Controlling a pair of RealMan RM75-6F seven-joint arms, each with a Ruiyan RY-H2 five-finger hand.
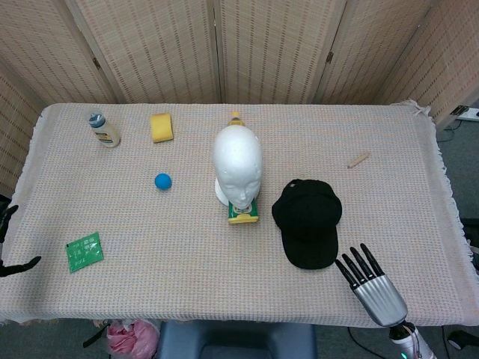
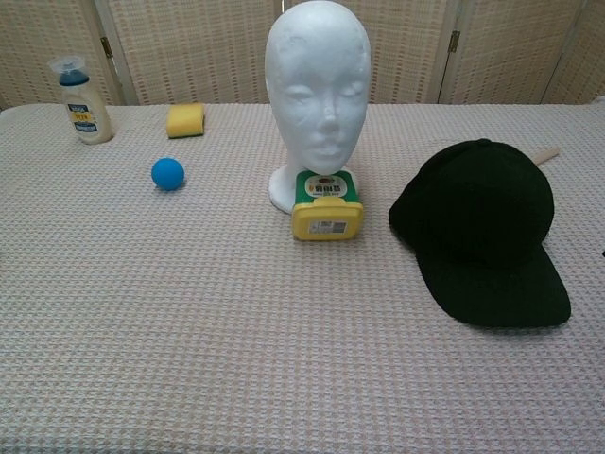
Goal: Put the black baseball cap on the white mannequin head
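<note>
The black baseball cap [image 1: 307,222] [image 2: 482,228] lies flat on the table, brim toward the front edge, right of the white mannequin head [image 1: 238,166] [image 2: 319,87], which stands upright at the middle. My right hand [image 1: 372,288] hovers open at the front edge, just right of the cap's brim, fingers spread, touching nothing. Of my left hand [image 1: 9,243] only dark fingertips show at the far left edge of the head view, apart and holding nothing. The chest view shows neither hand clearly.
A yellow and green tub [image 1: 243,212] [image 2: 326,206] sits against the mannequin's base. A blue ball [image 1: 163,181], yellow sponge [image 1: 161,126], white bottle [image 1: 104,129], green packet [image 1: 84,251] and a wooden stick [image 1: 358,160] lie around the table.
</note>
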